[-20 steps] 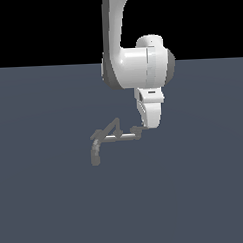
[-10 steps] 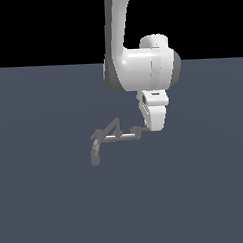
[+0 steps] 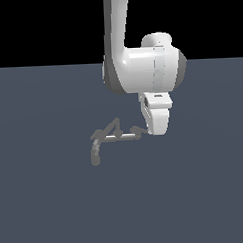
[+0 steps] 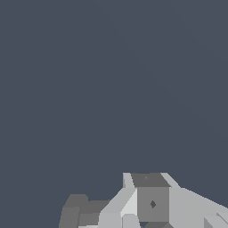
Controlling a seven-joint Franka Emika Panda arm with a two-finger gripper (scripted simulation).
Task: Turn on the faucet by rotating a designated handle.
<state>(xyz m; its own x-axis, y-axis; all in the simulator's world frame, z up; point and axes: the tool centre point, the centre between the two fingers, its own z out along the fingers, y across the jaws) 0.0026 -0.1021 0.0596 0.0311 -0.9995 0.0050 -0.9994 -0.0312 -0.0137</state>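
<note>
In the exterior view, the white Panda arm [image 3: 141,75] is hanging over a flat slate-grey floor [image 3: 47,207], and its gripper [image 3: 155,128] is sitting low at the end of the faucet [image 3: 111,138] nearer the exterior view's right. The faucet is a small matte grey metal piece: a curved spout [image 3: 95,153] is drooping toward the exterior view's left, a thin bright bar [image 3: 119,137] is running level, and a slanted peak-shaped lever [image 3: 112,125] is rising above it. The handle [image 3: 139,130], a stubby T-shaped knob, is lying at the bar's end, touching or just beside the gripper's tip. The white finger housing is covering the tips, so I cannot tell how wide the jaws are standing or whether they are holding anything.

To turn it well, the fingers are probably best pressing against the flat crossbar and sweeping around the stem's axis, keeping clear of the taller lever.

In the wrist view, blocky, faceted grey and pale shapes are crowding one edge. The darker grey block [image 4: 76,211] may be part of the faucet and the lighter faces [image 4: 153,202] the gripper's own fingers, but the render is too coarse to be sure. The rest is smooth, featureless floor.
</note>
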